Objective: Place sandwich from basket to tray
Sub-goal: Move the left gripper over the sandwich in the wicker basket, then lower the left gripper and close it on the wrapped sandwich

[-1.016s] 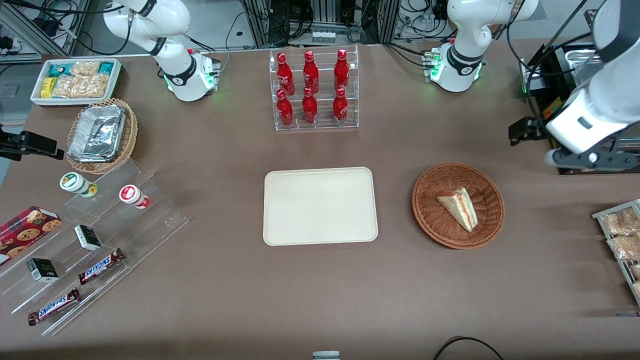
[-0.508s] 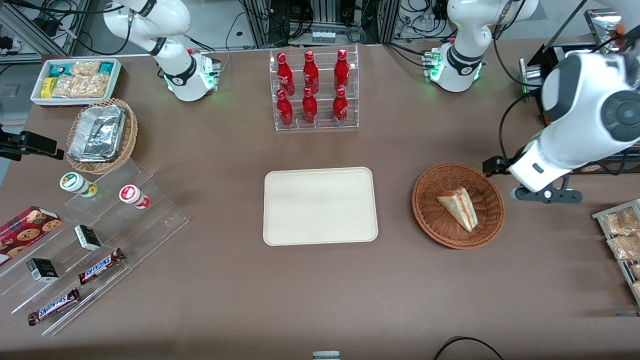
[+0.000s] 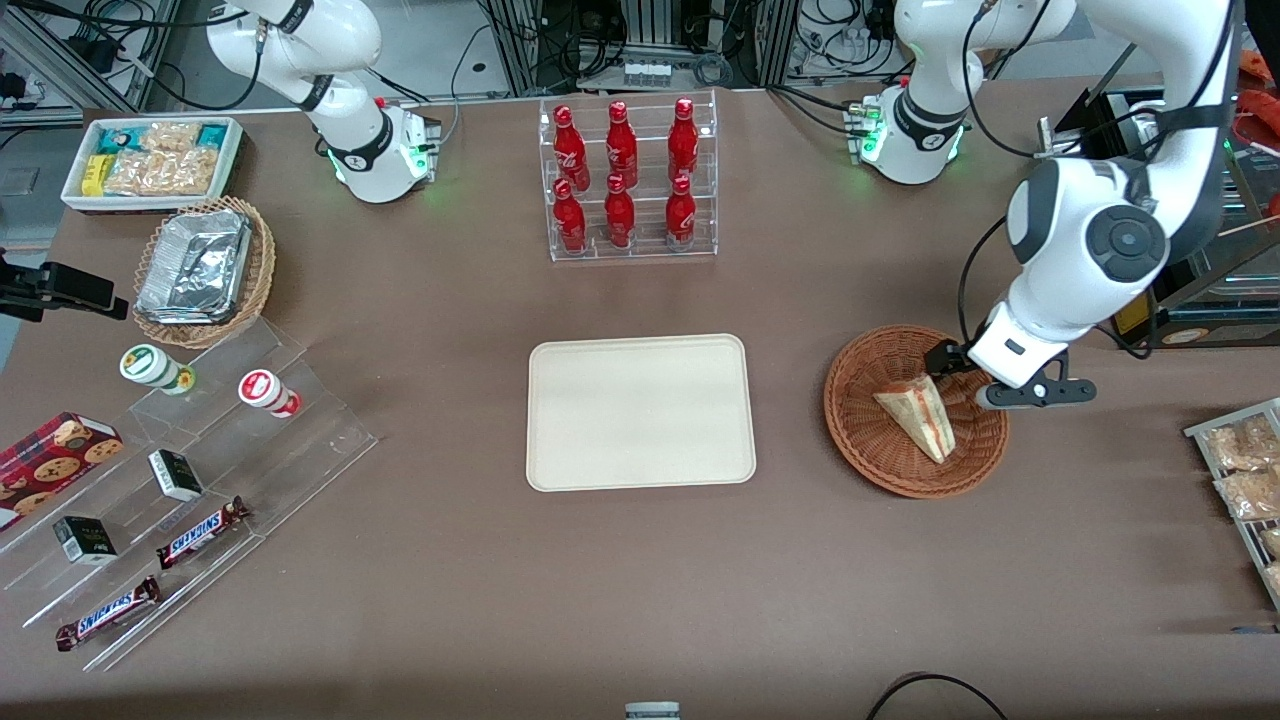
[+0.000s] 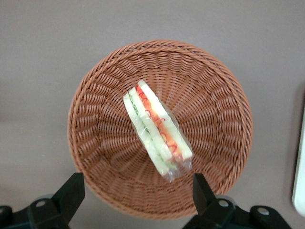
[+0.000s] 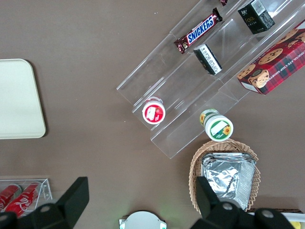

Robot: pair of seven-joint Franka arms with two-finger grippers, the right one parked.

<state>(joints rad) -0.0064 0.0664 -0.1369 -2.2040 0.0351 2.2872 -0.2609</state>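
- The sandwich (image 3: 917, 412) lies inside the reddish-brown wicker basket (image 3: 860, 440), on the woven floor with its pale crust slanting across the middle; nothing has lifted it yet.
- The cream tray (image 3: 640, 412) sits flat on the brown tabletop (image 3: 640, 580), well apart from the basket toward the parked arm's end, and it carries nothing.
- The end effector (image 3: 985, 380) hangs above the basket, over the sandwich and clear of the bread.
- By my reckoning the job is at its very start: the approach is nearly made, while the descent, the grasp, the carry across to the tray and the release are all still to do.
- The wrist camera gives what the front camera cannot: the end effector (image 4: 135, 193) stands with its two dark fingers (image 4: 72, 191) spread wide and nothing between them, lined up over the wedge rather than the basket edge.
- That same view shows the sandwich (image 4: 157, 131) on its side in clear wrap, with the red and green filling layers along the cut edge facing up.
- The front view alone shows the route: bare tabletop between basket and tray, with a rack of red bottles (image 3: 625, 180) farther from the camera and out of the way.
- The pale strip at the border of the wrist picture may be the tray's corner, but I cannot say for sure.
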